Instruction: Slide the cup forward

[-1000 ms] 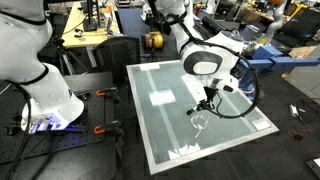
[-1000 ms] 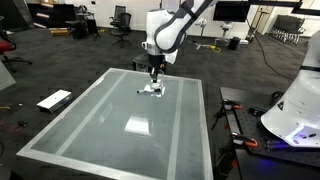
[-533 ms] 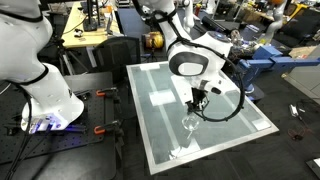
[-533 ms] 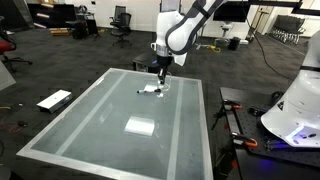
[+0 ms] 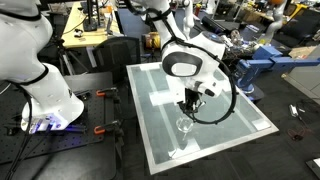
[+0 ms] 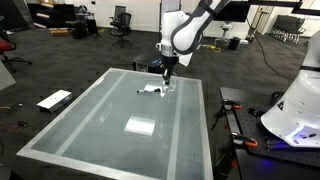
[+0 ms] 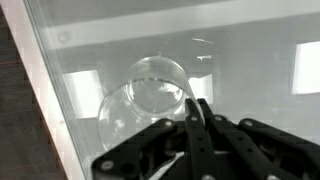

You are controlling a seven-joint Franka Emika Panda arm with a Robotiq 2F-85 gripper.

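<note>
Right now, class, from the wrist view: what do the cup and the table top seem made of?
The cup: clear glass or plastic, which is unclear; glossy, since the surface beneath shows through and its rim glints. The table top: pale, smooth, glossy panel, perhaps glass or acrylic; it mirrors bright rectangular lights.

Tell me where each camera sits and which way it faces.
Exterior view: raised beside the table, looking down across it; arm and gripper above the cup.
Exterior view: off the table's near end, looking along it at the arm and gripper.
Wrist view: behind the fingers, looking down at the cup.
All share gripper and table.
</note>
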